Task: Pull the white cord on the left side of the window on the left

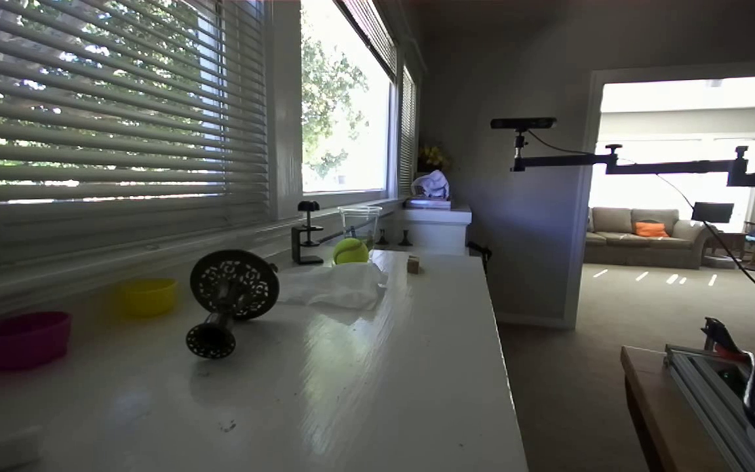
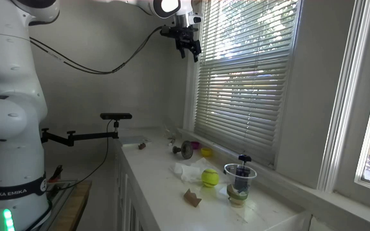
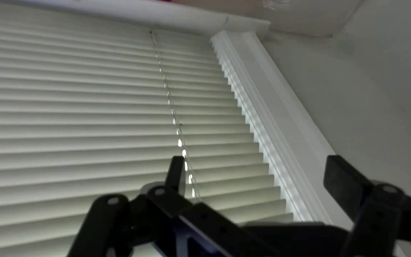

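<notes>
Gray wall [image 2: 79,96], glossy white counter [image 2: 165,192], window blinds [image 2: 244,83]

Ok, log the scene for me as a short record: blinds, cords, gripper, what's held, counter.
Window blinds: lowered, light coming through between the slats
Cords: thin, crossing the slats in the wrist view; which is the pull cord, cannot tell
Gripper: open, seen by the blinds' edge in an exterior view
Held: nothing
Counter: tennis ball, clear cup, small yellow bowl, small magenta bowl, metal stand lying on its side
</notes>
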You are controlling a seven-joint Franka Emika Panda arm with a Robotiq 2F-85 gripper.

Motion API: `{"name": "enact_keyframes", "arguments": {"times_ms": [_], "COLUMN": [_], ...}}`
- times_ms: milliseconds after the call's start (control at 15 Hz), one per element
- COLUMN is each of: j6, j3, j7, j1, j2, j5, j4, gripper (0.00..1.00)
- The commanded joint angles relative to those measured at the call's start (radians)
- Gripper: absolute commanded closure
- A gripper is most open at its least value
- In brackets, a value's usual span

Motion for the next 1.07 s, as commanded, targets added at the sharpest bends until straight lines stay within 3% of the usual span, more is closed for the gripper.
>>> {"name": "enact_keyframes", "arguments": {"times_ms": [0,333,733,1000], "j6": [-0.051,-0.187,-0.341,-0.308], "j3": [0.03,0.044,0.027,0.028], "j7": [0.164,0.276,0.225,0.226], "j1": [-0.029,-0.038,-0.049,-0.053], "j2": [0.011,0.061,0.132,0.125], "j5": [-0.141,-0.343,-0.325,-0.311], "j4": [-0.029,-0.017,0.025,-0.014], "gripper": [0.0,0.0,0.0,0.0]}}
